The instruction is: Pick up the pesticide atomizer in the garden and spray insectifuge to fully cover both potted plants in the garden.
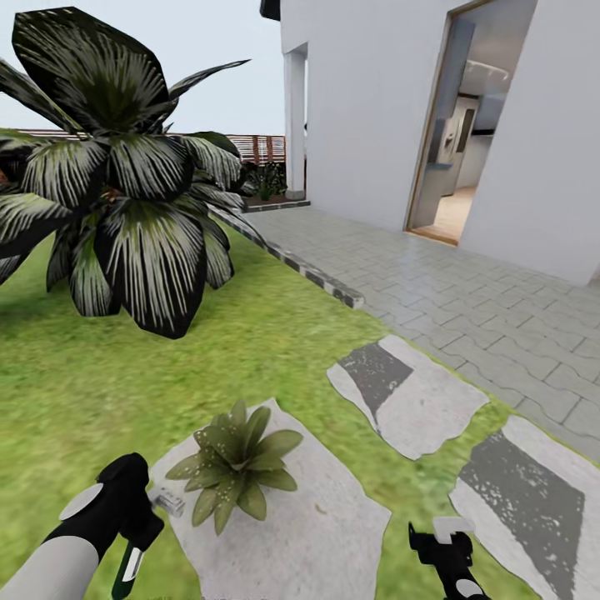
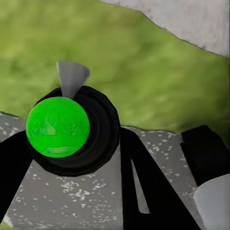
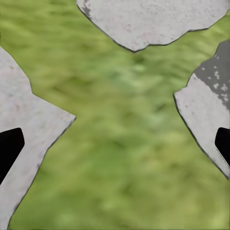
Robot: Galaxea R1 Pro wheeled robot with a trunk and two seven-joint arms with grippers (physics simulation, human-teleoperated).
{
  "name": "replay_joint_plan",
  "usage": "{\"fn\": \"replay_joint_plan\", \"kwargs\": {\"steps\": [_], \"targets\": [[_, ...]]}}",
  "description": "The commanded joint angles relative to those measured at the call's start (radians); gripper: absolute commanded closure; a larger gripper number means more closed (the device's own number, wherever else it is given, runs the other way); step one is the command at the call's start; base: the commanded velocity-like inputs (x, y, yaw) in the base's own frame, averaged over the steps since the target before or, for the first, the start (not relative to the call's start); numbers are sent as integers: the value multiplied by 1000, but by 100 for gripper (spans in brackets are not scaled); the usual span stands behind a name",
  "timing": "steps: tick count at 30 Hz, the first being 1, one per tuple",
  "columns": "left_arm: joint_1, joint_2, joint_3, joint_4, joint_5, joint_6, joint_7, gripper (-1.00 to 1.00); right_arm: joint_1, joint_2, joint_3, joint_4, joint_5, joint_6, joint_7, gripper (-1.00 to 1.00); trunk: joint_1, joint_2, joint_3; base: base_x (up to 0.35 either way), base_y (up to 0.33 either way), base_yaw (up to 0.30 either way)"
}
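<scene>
One potted plant, a low rosette of speckled green leaves, stands on a grey stepping stone in the garden lawn. The second potted plant is out of view. Just left of the plant, my left gripper is shut on the pesticide atomizer, whose whitish nozzle points toward the leaves. In the left wrist view the atomizer is seen end-on as a bright green disc between black fingers. My right gripper hangs open over grass at the lower right, its fingertips spread wide.
A big dark-leaved bush fills the left lawn. Two more stepping stones lie to the right. Beyond a striped curb is a grey paved terrace and a white house with an open doorway. A brown fence stands far back.
</scene>
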Motion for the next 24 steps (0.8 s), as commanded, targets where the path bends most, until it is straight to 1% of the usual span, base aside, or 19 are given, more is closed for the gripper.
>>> {"fn": "replay_joint_plan", "kwargs": {"steps": [1, 5, 10, 11, 13, 14, 15, 16, 17, 18, 20, 21, 22, 23, 24], "targets": [[-1, -1, 2, -1, -10, 4, -10, 100, 0, 0, 9, 0, -9, -2, -3, -100, 0, 0, -1, 0, -272, 275], [-1, 0, 5, 0, -11, 4, -10, 100, 0, 0, 9, 0, -9, -2, -3, -100, 0, 0, -1, -22, -247, 273], [-2, 0, -3, 17, -8, 3, -35, 100, 0, 0, 9, 0, -9, -2, -3, -100, 0, 0, -1, -194, -32, 59], [-5, 0, -7, 19, -9, 2, -51, 100, 0, 0, 9, 0, -9, -2, -3, -100, 0, 0, -1, -48, -4, 8], [-18, 2, -16, 19, -18, 1, -109, 100, 0, 0, 9, 0, -9, -2, -3, -100, 0, 0, -1, -20, -2, 3], [-43, 5, -29, 19, -23, 1, -145, 100, 0, -1, 9, 0, -9, -2, -3, -100, 0, 0, -1, -8, -1, 1], [-65, 7, -45, 20, -25, 2, -166, 100, 0, -1, 9, 0, -9, -2, -3, -100, 0, 0, -1, -5, 0, 1], [-109, 10, -88, 22, -28, 2, -206, 100, 0, -1, 9, 1, -9, -2, -3, -100, 0, 0, -1, -2, 0, 0], [-130, 11, -114, 23, -30, 2, -233, 100, 0, -3, 9, 1, -8, -2, -3, -100, 0, 0, -1, -1, 0, 0], [-139, 12, -127, 22, -33, 3, -249, 100, 0, -4, 9, 1, -8, -2, -3, -100, 0, 0, -1, 0, 0, 0], [-161, 12, -144, 22, -44, 3, -283, 100, 0, -6, 9, 1, -8, -2, -3, -100, 0, 0, -1, 0, 0, 0], [-177, 14, -149, 23, -59, 3, -305, 100, 0, -6, 9, 1, -7, -2, -3, -100, 0, 0, -1, 0, 0, 0], [-183, 18, -151, 23, -70, 3, -327, 100, 0, -6, 9, 1, -7, -2, -3, -100, 0, 0, -1, 0, 0, 0], [-184, 20, -151, 23, -74, 2, -336, 100, 0, -6, 9, 1, -7, -2, -3, -100, 0, 0, -1, 0, 0, 0], [-187, 31, -152, 23, -95, 2, -374, 100, 0, -7, 9, 1, -7, -2, -3, -100, 0, 0, -1, 0, 0, 0]]}}
